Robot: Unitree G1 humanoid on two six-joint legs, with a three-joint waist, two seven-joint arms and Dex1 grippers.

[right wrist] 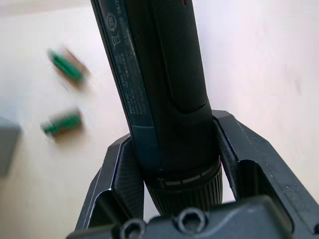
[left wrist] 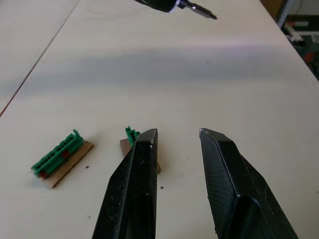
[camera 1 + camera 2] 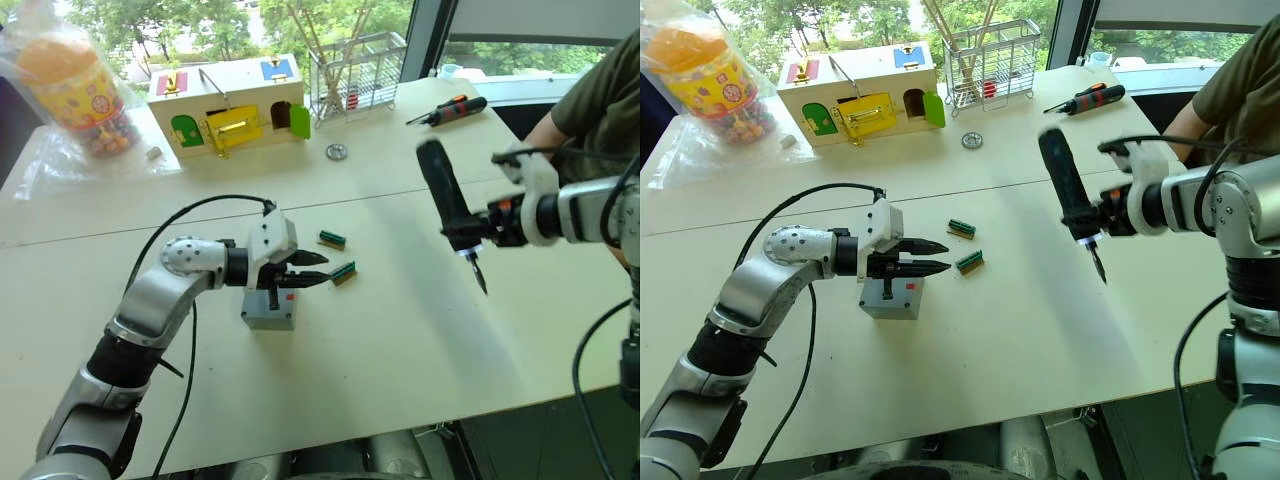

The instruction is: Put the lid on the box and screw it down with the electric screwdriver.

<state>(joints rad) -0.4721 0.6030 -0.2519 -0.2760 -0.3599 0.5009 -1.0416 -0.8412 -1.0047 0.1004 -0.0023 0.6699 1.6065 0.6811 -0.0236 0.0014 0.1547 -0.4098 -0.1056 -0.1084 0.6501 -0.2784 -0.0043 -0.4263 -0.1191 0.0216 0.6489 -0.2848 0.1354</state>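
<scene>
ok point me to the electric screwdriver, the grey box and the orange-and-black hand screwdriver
electric screwdriver (image 3: 1065,187): right eye view, middle of its black body, held in the right gripper.
box (image 3: 892,298): right eye view, grey side wall below the left gripper.
hand screwdriver (image 3: 452,107): left eye view, on its handle.

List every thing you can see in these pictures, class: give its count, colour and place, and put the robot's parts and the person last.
Box: one, grey, near table middle, under left gripper.
Electric screwdriver: one, black, held above table, right.
Connector blocks: two, green, beside box.
Wooden box: one, coloured doors, far side.
Hand screwdriver: one, orange-black, far right.
Wire rack: one, metal, far side.
Snack jar: one, orange-yellow, far left, bagged.
Metal disc: one, before rack.
Left gripper: open, over box.
Right gripper: clamps electric screwdriver.
Person: one, olive sleeve, right edge.
</scene>
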